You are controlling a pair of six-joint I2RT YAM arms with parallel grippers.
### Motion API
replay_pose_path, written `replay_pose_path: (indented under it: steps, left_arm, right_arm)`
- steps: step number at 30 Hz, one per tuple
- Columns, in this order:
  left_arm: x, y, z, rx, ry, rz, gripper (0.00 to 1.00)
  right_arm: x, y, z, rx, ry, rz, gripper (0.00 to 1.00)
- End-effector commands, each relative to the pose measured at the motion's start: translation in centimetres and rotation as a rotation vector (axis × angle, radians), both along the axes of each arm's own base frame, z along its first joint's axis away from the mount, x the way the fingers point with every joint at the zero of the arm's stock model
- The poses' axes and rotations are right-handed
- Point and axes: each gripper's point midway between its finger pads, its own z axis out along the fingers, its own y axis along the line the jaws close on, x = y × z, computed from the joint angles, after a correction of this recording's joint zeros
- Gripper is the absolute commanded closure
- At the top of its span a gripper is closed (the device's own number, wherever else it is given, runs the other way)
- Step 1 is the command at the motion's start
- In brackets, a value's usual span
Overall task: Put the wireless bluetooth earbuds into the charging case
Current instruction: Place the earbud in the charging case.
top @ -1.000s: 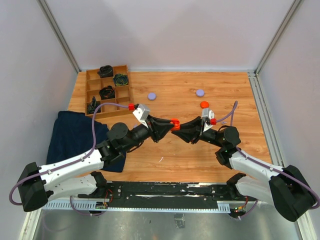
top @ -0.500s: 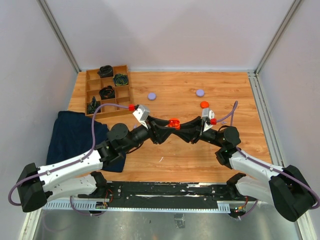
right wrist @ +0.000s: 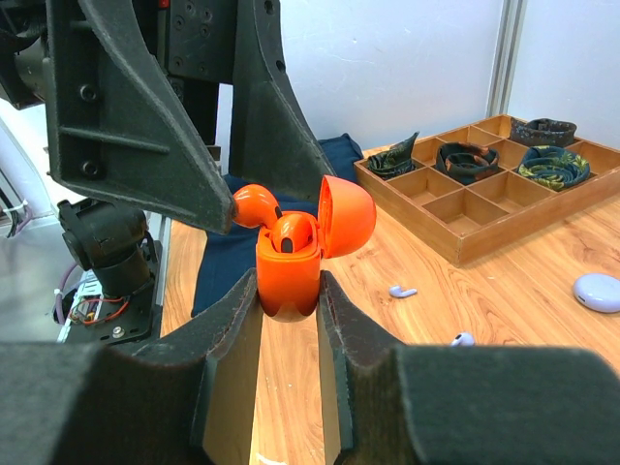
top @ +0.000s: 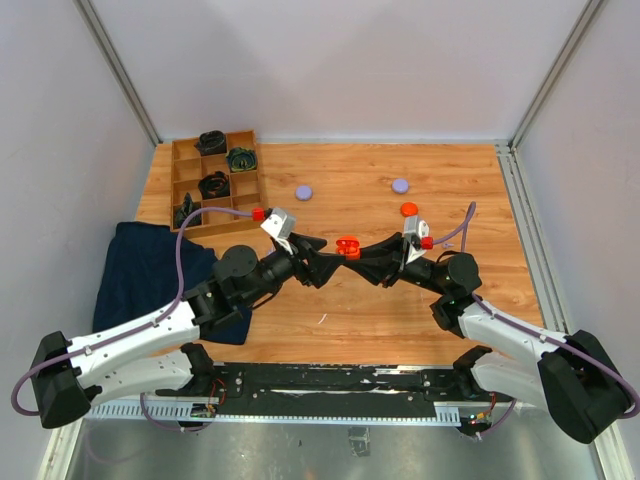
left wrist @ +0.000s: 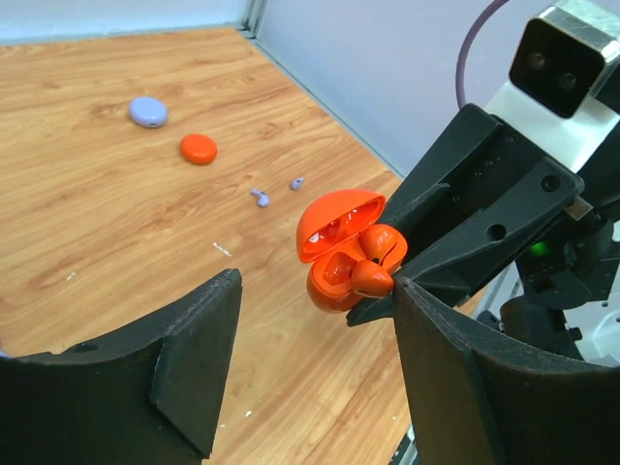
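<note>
From above, the two arms meet over the middle of the wooden table [top: 450,300]. The right gripper [top: 362,254] is clamped on an open orange-red charging case [top: 347,246] lifted off the wood, and the left gripper [top: 322,258] is just left of it. Bare board lies all round them. A compartment tray [top: 215,180] sits at the far left corner and a dark blue cloth [top: 145,270] drapes the left edge. Two lavender discs [top: 304,192] and an orange-red disc [top: 408,209] lie farther back.

The left wrist view shows its own jaws wide apart with nothing between them. The case hangs just beyond their tips, lid raised, with two orange-red earbuds [left wrist: 373,260] in its base. Two lavender earbuds [left wrist: 260,197] lie loose on the wood, well apart from the case.

In the right wrist view its fingers pinch the case's base from both sides. One earbud is seated, while the other juts leftward beside a left-gripper fingertip; whether they touch is unclear.
</note>
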Motion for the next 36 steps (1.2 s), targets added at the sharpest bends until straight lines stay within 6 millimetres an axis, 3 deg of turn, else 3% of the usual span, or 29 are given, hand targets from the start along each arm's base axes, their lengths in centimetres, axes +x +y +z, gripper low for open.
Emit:
replay_pose_path:
  steps: [1, 15, 22, 26, 30, 36]
  left_arm:
    - [0.5, 0.3, 1.2, -0.011, 0.002, 0.043, 0.31]
    - [1.6, 2.0, 0.2, -0.011, 0.057, 0.139, 0.3]
    - [0.5, 2.0, 1.7, -0.079, 0.04, -0.044, 0.22]
    - [-0.2, 1.7, 2.7, -0.118, 0.043, -0.168, 0.12]
    - [-0.9, 0.5, 3.0, -0.155, 0.095, -0.299, 0.07]
    - [-1.5, -1.4, 2.4, -0.197, 0.186, -0.443, 0.06]
  right_arm:
    - [0.2, -0.4, 1.9, 0.035, -0.065, -0.018, 0.97]
    - [0.1, -0.4, 1.6, 0.027, -0.057, -0.015, 0.97]
    - [0.2, -0.3, 0.9, 0.006, -0.041, -0.004, 0.97]
    - [0.1, 0.0, 0.9, 0.001, -0.038, 0.016, 0.97]
    - [-0.2, 0.2, 1.0, -0.002, -0.037, 0.043, 0.97]
    - [-0.4, 0.3, 1.3, -0.001, -0.037, 0.056, 0.97]
